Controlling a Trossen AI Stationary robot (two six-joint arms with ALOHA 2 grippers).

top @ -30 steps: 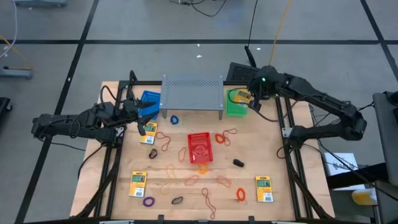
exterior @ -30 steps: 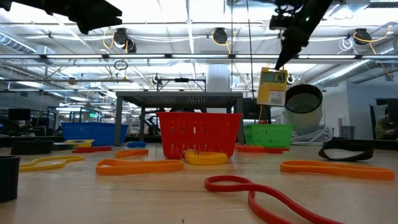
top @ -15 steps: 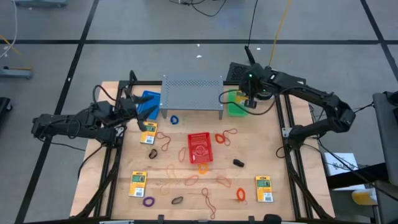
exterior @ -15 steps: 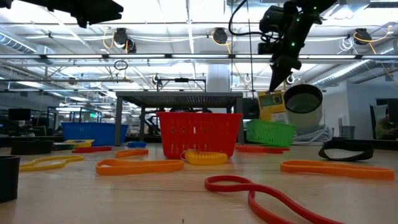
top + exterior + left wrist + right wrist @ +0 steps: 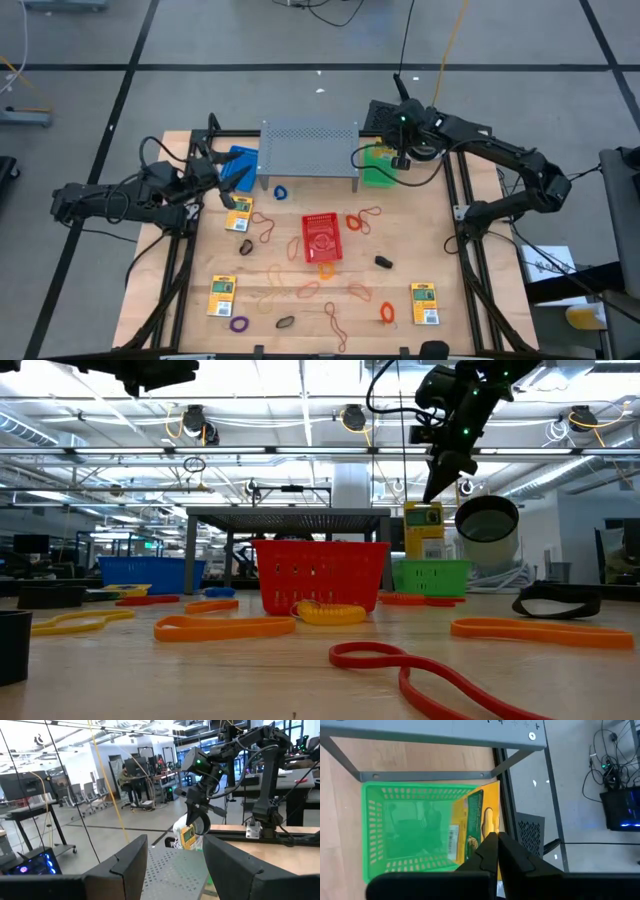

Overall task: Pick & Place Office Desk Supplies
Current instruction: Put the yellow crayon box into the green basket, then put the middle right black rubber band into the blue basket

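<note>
Right gripper (image 5: 496,844) fingers pressed together above green basket (image 5: 385,802), yellow-and-green packet (image 5: 476,822) standing inside, left gripper (image 5: 172,862) fingers apart, empty, at table's 10 o'clock.

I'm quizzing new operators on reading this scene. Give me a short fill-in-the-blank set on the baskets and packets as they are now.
1. The right gripper holds a yellow-and-green packet over the ____ basket.
2. The red basket stands near the table's ____.
3. ____ packets lie flat on the table.
4. The blue basket is nearest the ____ gripper.

Missing words: green; middle; three; left
</note>
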